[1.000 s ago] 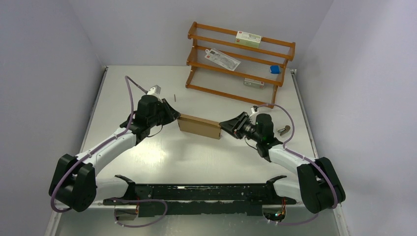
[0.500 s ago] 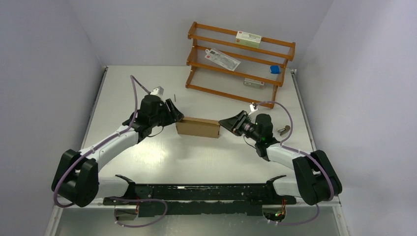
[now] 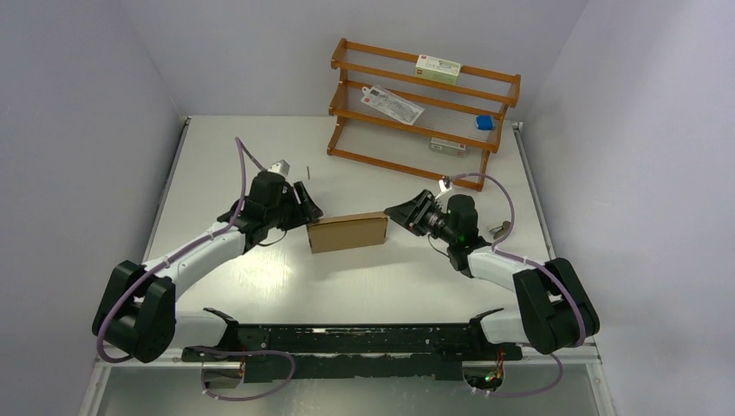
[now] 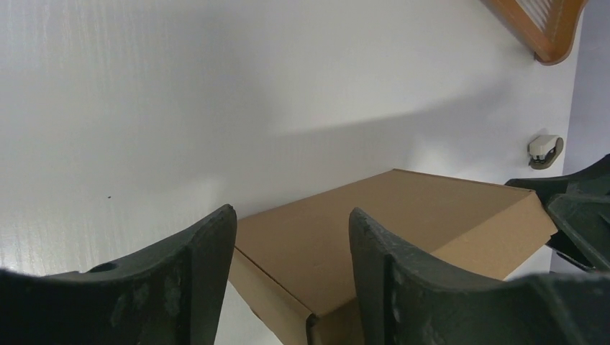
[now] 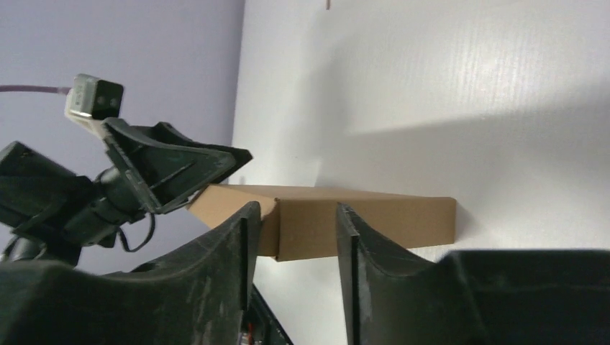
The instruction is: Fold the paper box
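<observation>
Cardboard like this is light and stiff, so its short ends are good to hold. The left gripper (image 3: 310, 206) and right gripper (image 3: 394, 208) both have fingers apart, holding nothing, I think. Between them, mid-way across the table (image 3: 260, 156), the paper box (image 3: 347, 232) stands on edge, long side left to right, right end slightly farther.

Plain brown cardboard paper box (image 3: 347, 232): turned since one second earlier; its left end, formerly the higher in the overhead view, now sits lower than its right end. Left gripper (image 3: 308, 208): fingers, then nearly together, now spread apart. Right gripper (image 3: 393, 212): shifted slightly farther back.
</observation>
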Tool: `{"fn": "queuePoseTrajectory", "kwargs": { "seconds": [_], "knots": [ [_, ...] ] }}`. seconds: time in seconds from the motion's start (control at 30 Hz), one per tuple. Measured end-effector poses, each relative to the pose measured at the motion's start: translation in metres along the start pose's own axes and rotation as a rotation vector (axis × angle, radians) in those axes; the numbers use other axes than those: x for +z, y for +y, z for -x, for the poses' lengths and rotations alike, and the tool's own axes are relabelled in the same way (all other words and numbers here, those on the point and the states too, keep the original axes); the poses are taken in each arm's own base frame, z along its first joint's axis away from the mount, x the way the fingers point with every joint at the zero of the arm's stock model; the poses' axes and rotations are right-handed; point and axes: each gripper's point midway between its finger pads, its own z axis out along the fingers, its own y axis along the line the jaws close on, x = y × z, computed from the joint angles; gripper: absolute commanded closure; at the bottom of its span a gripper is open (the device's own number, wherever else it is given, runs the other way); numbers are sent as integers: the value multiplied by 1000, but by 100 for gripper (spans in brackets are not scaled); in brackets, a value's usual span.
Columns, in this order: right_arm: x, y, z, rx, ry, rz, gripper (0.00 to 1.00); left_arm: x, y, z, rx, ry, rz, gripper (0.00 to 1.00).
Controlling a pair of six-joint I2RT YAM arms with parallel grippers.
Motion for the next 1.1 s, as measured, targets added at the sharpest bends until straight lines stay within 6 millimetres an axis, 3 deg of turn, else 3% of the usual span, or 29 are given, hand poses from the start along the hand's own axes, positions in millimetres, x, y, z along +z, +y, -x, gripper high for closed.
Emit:
{"fn": "queuePoseTrajectory", "kwargs": {
  "seconds": [0.17,0.5,0.73,1.1],
  "knots": [
    [0,-9,-1,5,18,-67,35,-3,-1,13,4,-19,7,20],
    [-7,-8,-6,82,45,-92,28,-41,-24,37,-33,-123,-82,3],
    [-5,1,-6,120,57,-62,27,-51,-17,20,-110,-110,-95,3],
    [-5,10,-9,143,83,-21,29,-48,-19,-6,-211,-21,-147,15]
  ]
}}
